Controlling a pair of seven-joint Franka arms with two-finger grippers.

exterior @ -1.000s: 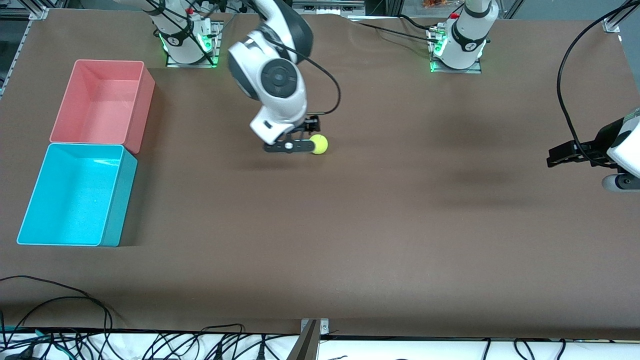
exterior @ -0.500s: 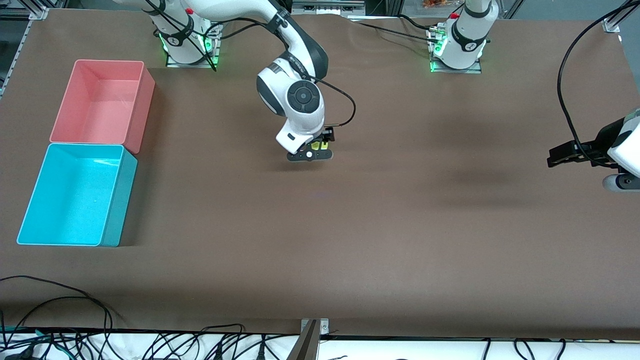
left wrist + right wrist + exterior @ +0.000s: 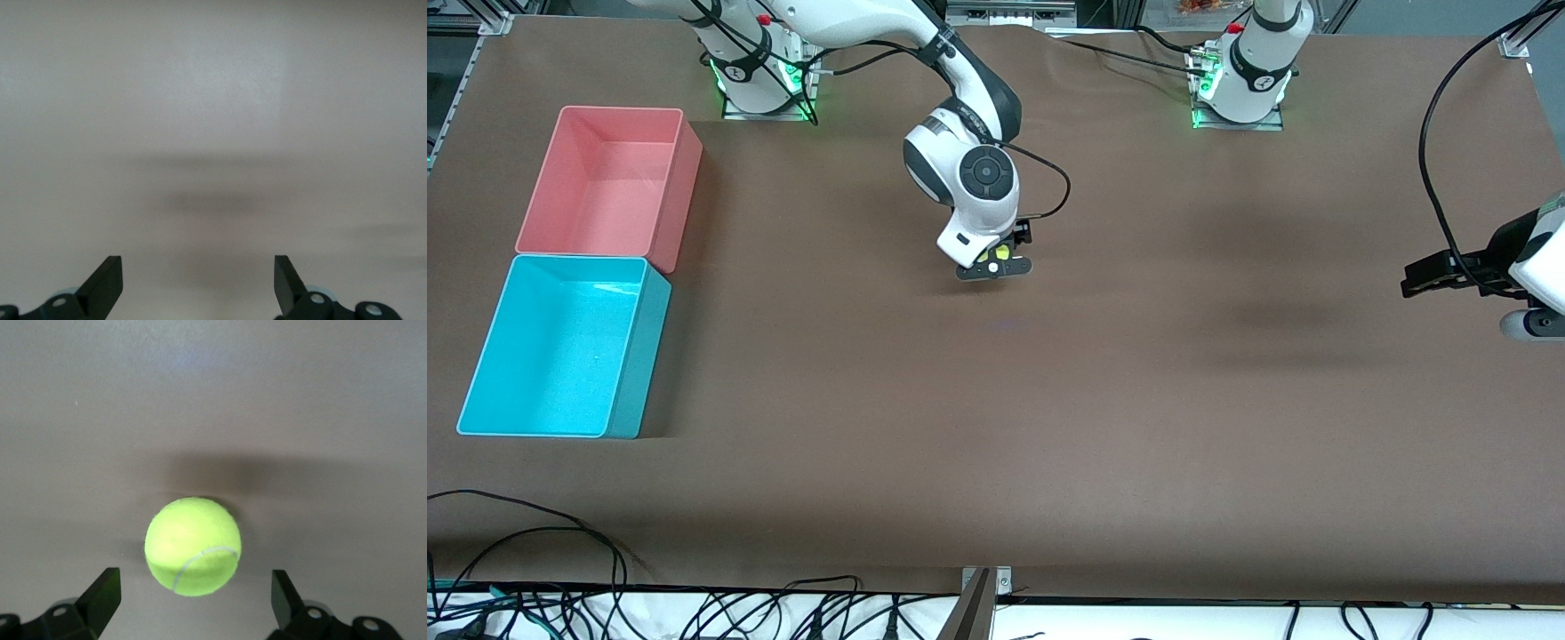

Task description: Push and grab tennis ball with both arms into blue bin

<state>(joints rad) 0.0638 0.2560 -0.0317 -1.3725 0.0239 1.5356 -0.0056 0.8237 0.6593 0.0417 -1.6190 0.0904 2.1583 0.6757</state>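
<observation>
Directly beneath the right tool point(image 3: 996, 265) sits the tennis ball point(image 3: 193, 546), resting on the brown surface point(image 3: 1049, 427) about midway along its length and closer to the robots' edge than to the front camera's edge. In the right wrist view the ball lies between the two spread fingers point(image 3: 100, 593), with a gap on each side, so the tool is wide apart and grips nothing. The blue bin point(image 3: 480, 391) stands at the right arm's end of the surface, well apart from the ball, with the pink bin point(image 3: 685, 178) touching it on the side toward the robots' edge. Over the left arm's end the left tool point(image 3: 198, 283) waits, fingers spread above bare surface.
</observation>
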